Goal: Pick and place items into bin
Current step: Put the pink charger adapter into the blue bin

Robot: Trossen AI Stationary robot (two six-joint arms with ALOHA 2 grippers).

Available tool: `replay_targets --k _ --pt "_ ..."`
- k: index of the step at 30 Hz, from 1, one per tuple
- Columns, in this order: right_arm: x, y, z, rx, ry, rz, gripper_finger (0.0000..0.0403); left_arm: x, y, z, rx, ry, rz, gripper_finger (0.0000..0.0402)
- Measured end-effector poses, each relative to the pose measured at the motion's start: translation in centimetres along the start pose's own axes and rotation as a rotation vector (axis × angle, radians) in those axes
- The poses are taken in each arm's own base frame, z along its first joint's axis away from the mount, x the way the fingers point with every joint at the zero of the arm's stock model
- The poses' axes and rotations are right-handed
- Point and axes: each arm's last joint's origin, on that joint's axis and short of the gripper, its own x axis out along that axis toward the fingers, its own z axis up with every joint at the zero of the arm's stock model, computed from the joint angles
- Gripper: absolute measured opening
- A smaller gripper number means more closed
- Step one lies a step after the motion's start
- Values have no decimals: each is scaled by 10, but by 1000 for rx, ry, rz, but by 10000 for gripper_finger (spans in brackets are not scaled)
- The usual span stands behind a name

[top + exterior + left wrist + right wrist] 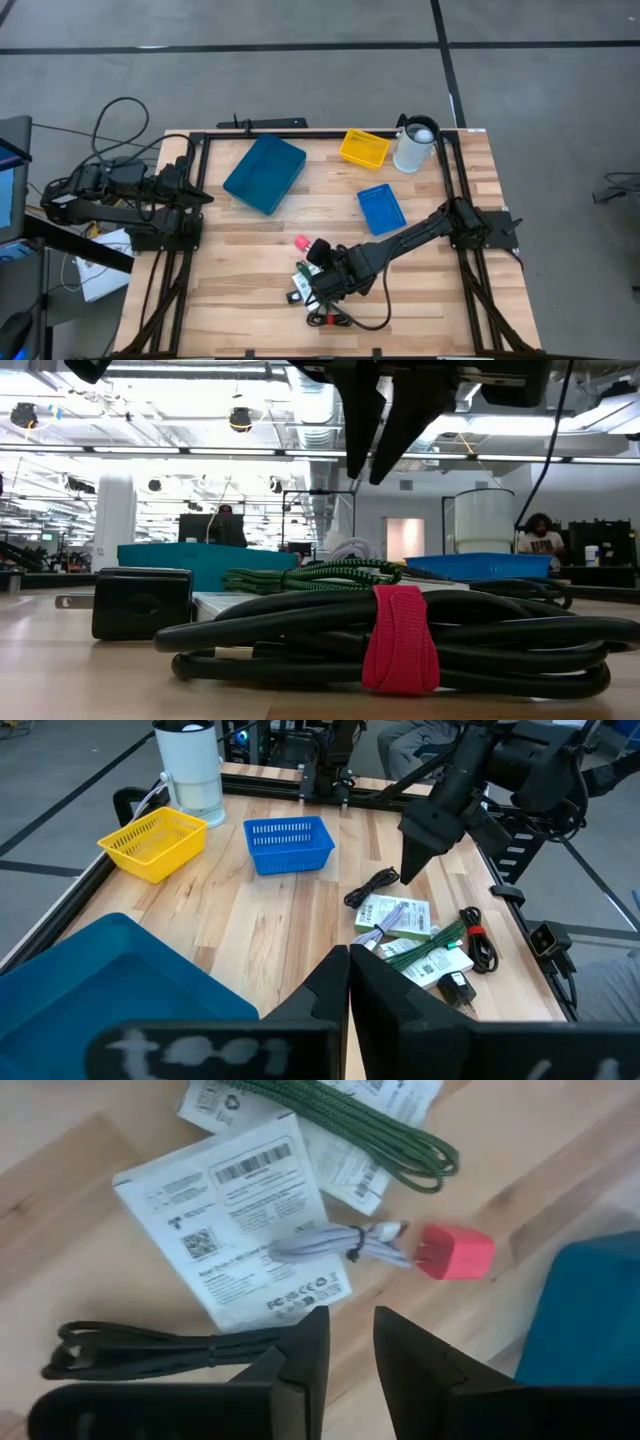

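We locate the right end effector (322,275) above the item pile at the front of the slatted wooden counter (250,260), its two dark tapered fingers slightly parted and holding nothing. Beneath it lie glossy white printed packets (245,1215), a braided green cord (370,1125), a coiled black cable (400,635) bound by a fuzzy red strap (400,640), and a boxy red-pink plug (455,1252). The left end effector (200,196) waits at the counter's left edge, fingers pressed together. The smooth teal bin (264,173) sits well apart from the pile.
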Motion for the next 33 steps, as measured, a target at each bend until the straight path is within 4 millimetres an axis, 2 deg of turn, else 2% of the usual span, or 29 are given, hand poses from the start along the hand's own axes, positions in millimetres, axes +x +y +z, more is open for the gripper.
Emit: replay_targets --k 8,12,20,24,28,33 --pt "3 -10 -3 26 18 -78 72 0 0 0 0 0 0 0" --pt "5 -14 -6 -38 21 -77 72 0 0 0 0 0 0 0" --pt "14 -29 -8 -106 -49 -82 97 0 0 0 0 0 0 0" --pt "20 -44 -17 -28 -97 -81 117 0 0 0 0 0 0 0" --pt "28 -66 -35 141 -189 -43 131 0 0 0 0 0 0 0" --pt "37 -84 -57 219 -244 27 134 0 0 0 0 0 0 0"
